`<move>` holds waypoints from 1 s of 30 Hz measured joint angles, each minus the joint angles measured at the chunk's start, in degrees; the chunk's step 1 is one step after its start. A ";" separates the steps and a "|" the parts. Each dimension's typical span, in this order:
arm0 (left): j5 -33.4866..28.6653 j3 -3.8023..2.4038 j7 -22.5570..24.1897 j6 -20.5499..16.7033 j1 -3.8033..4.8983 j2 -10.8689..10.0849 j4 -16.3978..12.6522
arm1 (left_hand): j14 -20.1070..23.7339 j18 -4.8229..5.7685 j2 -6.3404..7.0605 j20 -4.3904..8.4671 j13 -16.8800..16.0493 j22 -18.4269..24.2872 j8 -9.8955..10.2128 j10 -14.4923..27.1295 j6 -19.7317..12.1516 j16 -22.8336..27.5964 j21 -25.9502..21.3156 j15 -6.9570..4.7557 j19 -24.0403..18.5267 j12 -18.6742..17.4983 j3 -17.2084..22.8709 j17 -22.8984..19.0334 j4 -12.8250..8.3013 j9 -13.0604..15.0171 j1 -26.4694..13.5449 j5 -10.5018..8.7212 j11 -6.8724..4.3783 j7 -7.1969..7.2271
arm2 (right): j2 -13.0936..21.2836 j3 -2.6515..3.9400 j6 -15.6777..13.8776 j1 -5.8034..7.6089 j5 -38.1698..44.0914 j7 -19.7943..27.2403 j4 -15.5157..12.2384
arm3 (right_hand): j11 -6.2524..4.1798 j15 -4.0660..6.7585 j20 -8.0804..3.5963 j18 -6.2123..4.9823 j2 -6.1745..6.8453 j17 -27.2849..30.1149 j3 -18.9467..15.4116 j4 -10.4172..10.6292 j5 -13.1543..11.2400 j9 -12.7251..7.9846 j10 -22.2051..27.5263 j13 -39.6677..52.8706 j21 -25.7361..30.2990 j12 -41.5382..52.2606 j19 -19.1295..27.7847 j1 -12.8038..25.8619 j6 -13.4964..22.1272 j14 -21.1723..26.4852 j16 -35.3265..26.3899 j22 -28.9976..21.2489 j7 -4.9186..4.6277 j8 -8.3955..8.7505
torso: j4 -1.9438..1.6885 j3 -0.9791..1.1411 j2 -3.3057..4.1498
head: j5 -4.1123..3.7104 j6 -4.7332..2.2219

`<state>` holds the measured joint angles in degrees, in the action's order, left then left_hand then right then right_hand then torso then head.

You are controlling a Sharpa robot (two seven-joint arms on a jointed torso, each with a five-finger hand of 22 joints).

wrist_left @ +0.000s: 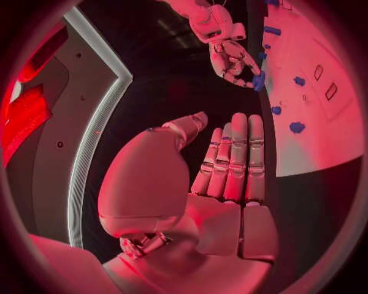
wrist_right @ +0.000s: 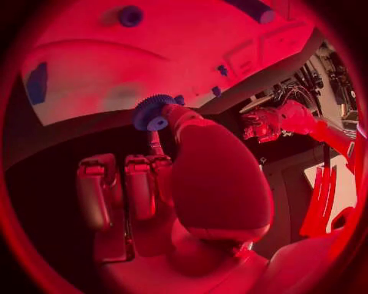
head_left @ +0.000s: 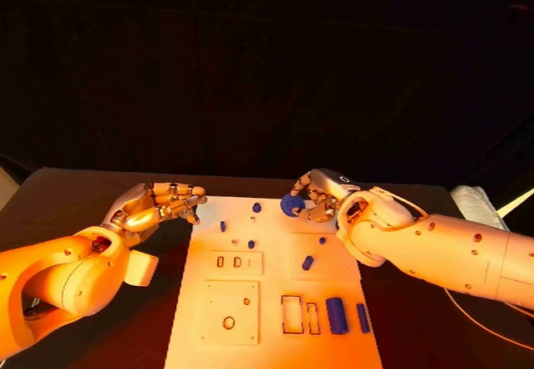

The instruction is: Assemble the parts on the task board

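The white task board point(head_left: 271, 351) lies in the middle of the black table. My right hand point(head_left: 330, 196) hovers over its far edge and pinches a blue gear point(head_left: 292, 205) between thumb and fingertips; the gear's teeth and centre hole point(wrist_right: 153, 112) are plain in the right wrist view, and the left wrist view shows the gear point(wrist_left: 258, 81) in that hand point(wrist_left: 230, 58). My left hand point(head_left: 160, 204) is beside the board's far left corner, holding nothing, its fingers point(wrist_left: 233, 159) straight and side by side with the thumb apart.
Small blue pegs point(head_left: 257, 207) point(head_left: 223, 226) stand near the board's far end, an oblong piece point(head_left: 308, 262) at mid-board, and two blue bars point(head_left: 336, 315) point(head_left: 362, 317) by rectangular slots point(head_left: 292, 314) at the near right. A pale ribbed object point(head_left: 477, 204) sits at the table's far right.
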<state>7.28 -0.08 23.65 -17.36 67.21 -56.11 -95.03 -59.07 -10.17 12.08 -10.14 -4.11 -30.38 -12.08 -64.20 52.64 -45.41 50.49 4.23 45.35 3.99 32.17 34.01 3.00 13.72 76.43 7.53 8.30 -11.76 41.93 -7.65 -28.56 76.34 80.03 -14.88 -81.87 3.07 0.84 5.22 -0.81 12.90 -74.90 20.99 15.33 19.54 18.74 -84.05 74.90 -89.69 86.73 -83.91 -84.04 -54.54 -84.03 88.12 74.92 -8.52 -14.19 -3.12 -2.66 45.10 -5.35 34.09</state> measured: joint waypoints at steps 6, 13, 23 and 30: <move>0.00 -0.01 -0.07 0.00 0.00 0.11 -0.03 | 0.00 0.00 0.00 -0.20 0.00 0.00 0.00 0.00 0.00 0.00 0.00 0.00 -0.20 0.00 0.17 0.00 -0.17 0.00 0.00 0.00 0.00 0.00 | -3.00 -0.12 -0.86 -0.25 2.11 -0.23 -0.80 | 0.00 0.11 0.00 0.00 0.05 -0.01 0.41 -0.07 -0.02 0.00 0.00 0.05 0.00 0.00 0.00 0.05 -0.05 0.11 0.00 0.00 0.05 0.06 | 0.03 0.03 0.05 | 0.30 -0.10; 0.00 -0.01 -0.12 0.00 0.01 0.14 -0.07 | 0.00 0.00 0.00 -0.20 0.00 -0.05 0.00 0.00 0.00 0.00 0.00 0.00 -0.20 0.00 0.17 -0.01 -0.17 -0.01 0.00 0.00 0.00 0.00 | -6.36 -0.30 -0.88 -0.68 3.61 -0.88 0.55 | 0.00 0.19 0.00 0.00 0.16 -0.05 0.78 -0.16 -0.05 -0.11 0.00 0.04 0.00 0.00 0.00 0.16 -0.07 0.20 0.00 -0.01 0.06 -0.02 | -0.18 0.04 0.13 | 0.41 -0.04; 0.00 0.01 -0.21 0.00 0.01 0.24 -0.27 | 0.00 0.00 0.00 -0.20 0.00 -0.10 0.00 0.00 0.00 0.00 0.00 0.00 -0.20 0.00 0.16 -0.05 -0.16 -0.01 0.00 0.00 0.00 0.00 | -9.58 -0.50 -0.34 -2.08 5.41 -2.61 2.64 | 0.01 0.19 0.01 0.00 0.31 -0.04 1.26 -0.30 -0.61 -0.25 0.00 0.03 0.00 0.00 0.00 0.76 -0.10 0.20 0.00 -0.02 0.09 -0.02 | -0.11 0.14 0.30 | 0.88 0.18; 0.00 -0.01 -0.26 0.00 0.01 0.36 -0.39 | 0.00 0.00 0.00 -0.20 0.00 -0.09 0.00 0.00 0.00 0.00 0.00 0.00 -0.20 0.00 0.16 -0.05 -0.16 -0.02 0.00 0.00 0.00 0.00 | -11.02 -0.50 0.15 -2.31 6.21 -3.34 4.06 | 0.01 0.19 0.01 0.00 0.48 -0.03 1.43 -0.46 -0.83 -0.24 0.00 0.03 0.00 0.00 0.00 1.05 -0.11 0.20 0.00 -0.02 0.09 0.00 | -0.11 0.14 0.29 | 1.24 0.77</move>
<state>7.28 -0.09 23.39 -17.35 67.23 -55.75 -95.42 -59.07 -10.17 12.08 -10.34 -4.10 -30.47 -12.08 -64.20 52.64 -45.41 50.49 4.22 45.15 3.99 32.34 33.96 2.84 13.71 76.43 7.53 8.30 -11.76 30.91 -8.15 -28.42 74.03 86.25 -18.22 -77.81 3.08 1.03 5.23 -0.81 13.38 -74.94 22.41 14.87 18.71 18.49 -84.04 74.93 -89.69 86.73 -83.91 -82.99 -54.65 -83.84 88.12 74.90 -8.43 -14.19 -3.23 -2.52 45.40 -4.11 34.86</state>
